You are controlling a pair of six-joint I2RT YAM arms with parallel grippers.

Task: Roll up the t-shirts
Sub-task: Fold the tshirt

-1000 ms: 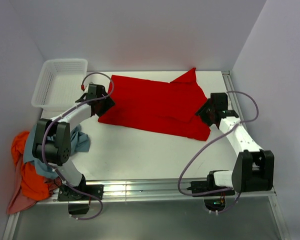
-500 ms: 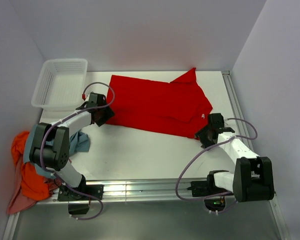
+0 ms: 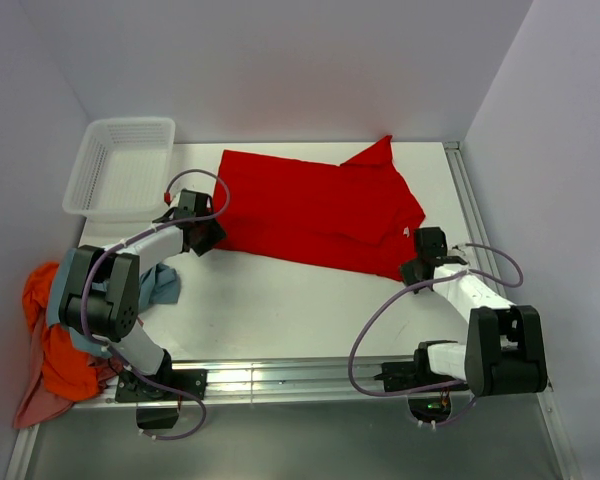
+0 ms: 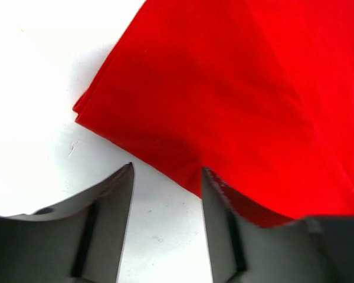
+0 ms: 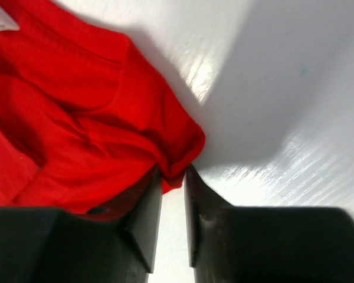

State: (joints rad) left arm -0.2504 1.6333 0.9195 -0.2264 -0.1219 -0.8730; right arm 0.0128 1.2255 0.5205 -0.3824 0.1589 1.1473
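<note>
A bright red t-shirt lies spread flat across the middle of the table, with its white neck label near the right edge. My left gripper sits at the shirt's near left corner. In the left wrist view that gripper is open over bare table, and its right finger touches the red hem. My right gripper is at the shirt's near right corner. The right wrist view shows this gripper closing on a bunched fold of red cloth.
A white perforated basket stands at the back left. A heap of orange, grey-blue and pale pink shirts hangs over the table's left edge beside the left arm's base. Grey walls close in the back and sides.
My right gripper slid from the shirt's right edge toward the near right corner and is closing on a fold there. My left gripper narrowed a little and shifted toward the front and down.
</note>
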